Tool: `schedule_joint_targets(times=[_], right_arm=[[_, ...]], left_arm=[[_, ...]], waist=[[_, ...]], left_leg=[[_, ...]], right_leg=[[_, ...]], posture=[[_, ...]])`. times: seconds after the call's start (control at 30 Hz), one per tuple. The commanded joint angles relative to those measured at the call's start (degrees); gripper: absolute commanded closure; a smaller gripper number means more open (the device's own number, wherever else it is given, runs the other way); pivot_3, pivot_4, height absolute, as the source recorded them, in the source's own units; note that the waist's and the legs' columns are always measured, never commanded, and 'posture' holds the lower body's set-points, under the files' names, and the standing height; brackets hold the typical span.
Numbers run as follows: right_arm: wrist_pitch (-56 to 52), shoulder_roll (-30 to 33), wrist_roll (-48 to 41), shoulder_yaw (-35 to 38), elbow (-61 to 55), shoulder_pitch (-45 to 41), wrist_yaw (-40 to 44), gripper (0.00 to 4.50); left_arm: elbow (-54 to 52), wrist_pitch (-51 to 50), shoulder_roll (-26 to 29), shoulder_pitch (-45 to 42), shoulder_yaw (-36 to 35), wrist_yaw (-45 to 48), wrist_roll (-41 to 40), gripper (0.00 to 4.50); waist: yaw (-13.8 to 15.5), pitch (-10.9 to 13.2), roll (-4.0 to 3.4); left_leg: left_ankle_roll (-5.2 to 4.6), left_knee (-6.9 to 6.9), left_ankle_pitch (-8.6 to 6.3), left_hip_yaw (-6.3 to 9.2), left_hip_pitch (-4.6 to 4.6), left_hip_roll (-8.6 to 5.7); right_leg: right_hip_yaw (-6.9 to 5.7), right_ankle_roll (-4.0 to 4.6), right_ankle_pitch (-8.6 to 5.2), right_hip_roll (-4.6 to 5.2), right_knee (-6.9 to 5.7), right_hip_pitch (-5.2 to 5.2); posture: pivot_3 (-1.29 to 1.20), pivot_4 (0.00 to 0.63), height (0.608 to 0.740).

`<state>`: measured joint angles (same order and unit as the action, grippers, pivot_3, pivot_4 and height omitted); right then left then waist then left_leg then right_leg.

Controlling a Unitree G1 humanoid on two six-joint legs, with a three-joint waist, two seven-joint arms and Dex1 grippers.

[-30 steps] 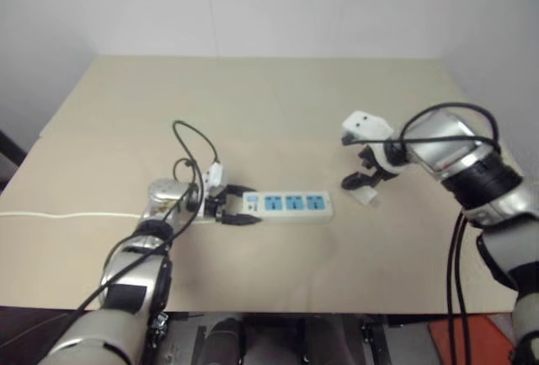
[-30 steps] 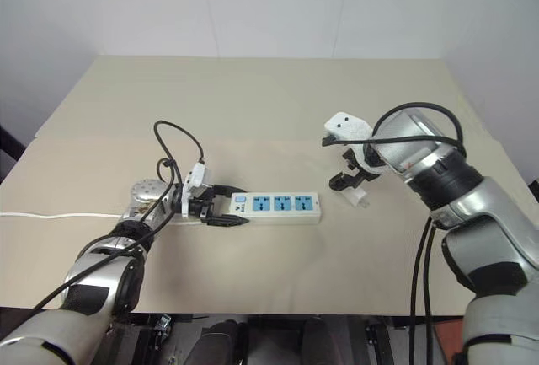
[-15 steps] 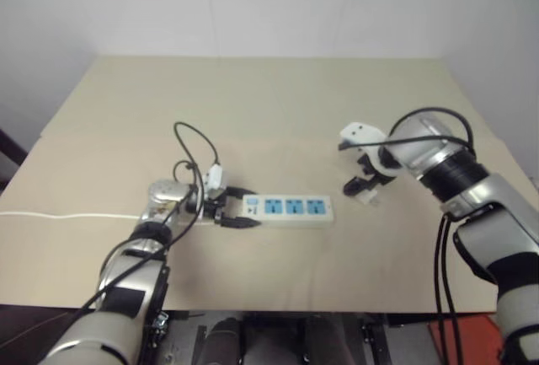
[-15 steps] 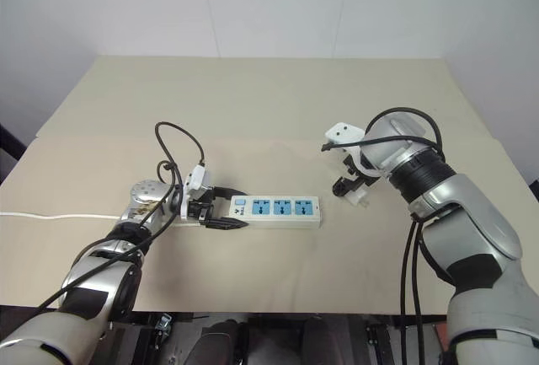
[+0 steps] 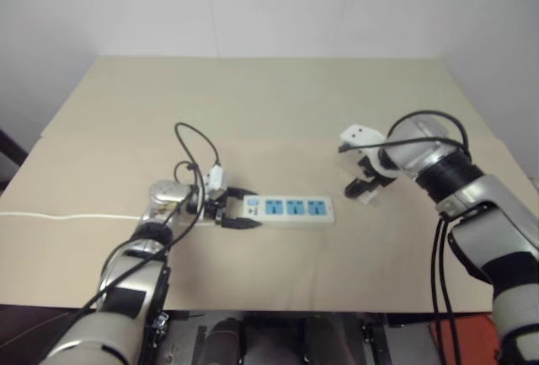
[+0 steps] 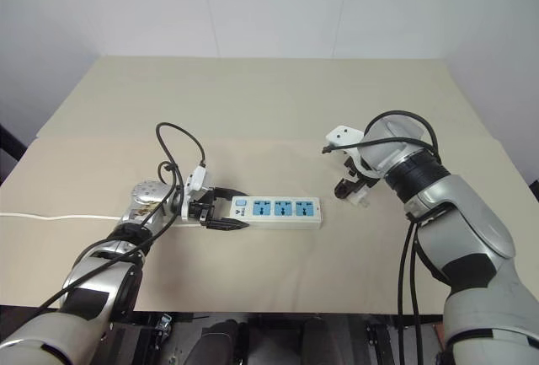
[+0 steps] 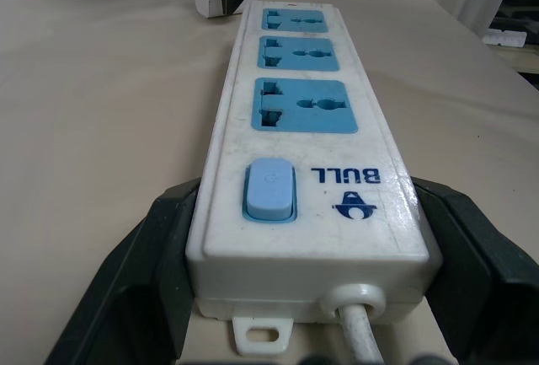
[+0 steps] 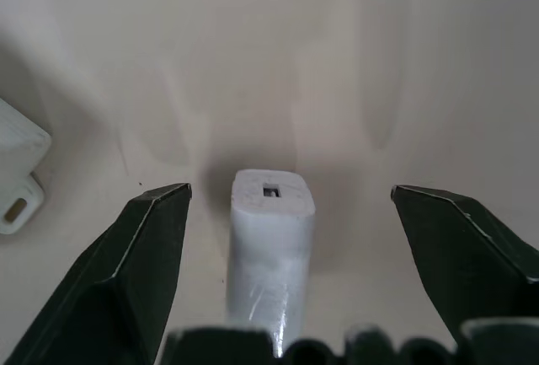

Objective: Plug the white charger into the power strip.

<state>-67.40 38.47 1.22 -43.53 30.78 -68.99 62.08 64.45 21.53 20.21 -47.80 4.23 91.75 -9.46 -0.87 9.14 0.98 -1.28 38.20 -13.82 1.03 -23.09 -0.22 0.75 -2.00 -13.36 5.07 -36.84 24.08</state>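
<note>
- White charger lies on the tan table, just right of the power strip, between the right gripper's spread fingers, not yet touched.
- It looks light, rigid and smooth; gripping its flat sides seems safest, since it may slide.
- Left gripper is clamped on the strip's switch end.
- Its prongs, I think, face toward the table's front edge.
- Plain pale walls stand behind the table.

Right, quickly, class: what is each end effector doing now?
Left end effector: shut on the strip.
Right end effector: open, straddling the charger, not gripping.
</note>
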Motion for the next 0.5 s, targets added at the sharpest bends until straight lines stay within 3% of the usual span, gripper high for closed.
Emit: schedule_joint_targets(times=[0.03, 0.23, 0.4, 0.5], right_arm=[[1.45, -0.06, 1.74, 0.12, 0.08, -0.08, 0.84, 1.24], [1.71, 0.31, 1.99, 0.0, -1.6, 0.35, 2.56, 3.31], [0.45, 1.75, 2.58, 0.27, -5.31, 1.08, 2.83, 3.4], [-1.25, 4.24, 1.14, 4.13, -11.97, 2.38, 2.53, 3.4]], left_arm=[[-0.12, 0.68, -0.24, 0.85, 0.31, 0.71, 1.31, 1.21], [-0.02, 0.96, -0.07, 0.81, 0.03, 0.47, 1.92, 1.21], [-0.04, 1.18, 0.1, 0.7, 0.14, 0.37, 2.28, 1.21], [-0.26, 1.03, 0.23, 0.54, 0.15, 0.59, 2.26, 1.21]], waist=[[-0.03, -0.01, -0.02], [-0.08, -0.03, -0.05], [-0.07, -0.05, -0.08], [-0.03, -0.05, -0.08]], left_leg=[[0.0, 0.0, 0.0, 0.0, 0.0, 0.0], [0.0, 0.0, 0.0, 0.0, 0.0, 0.0], [0.0, 0.01, 0.0, 0.0, 0.0, 0.0], [0.0, 0.02, 0.0, 0.01, -0.02, 0.0]], right_leg=[[0.0, 0.0, 0.0, 0.0, 0.0, 0.0], [0.0, 0.0, 0.0, 0.0, -0.02, 0.01], [0.0, 0.0, 0.0, 0.0, -0.02, 0.01], [0.0, 0.0, 0.0, 0.0, -0.02, 0.01]], posture=[[0.0, 0.15, 0.74], [0.0, 0.15, 0.74], [0.0, 0.15, 0.74], [0.0, 0.15, 0.74]])
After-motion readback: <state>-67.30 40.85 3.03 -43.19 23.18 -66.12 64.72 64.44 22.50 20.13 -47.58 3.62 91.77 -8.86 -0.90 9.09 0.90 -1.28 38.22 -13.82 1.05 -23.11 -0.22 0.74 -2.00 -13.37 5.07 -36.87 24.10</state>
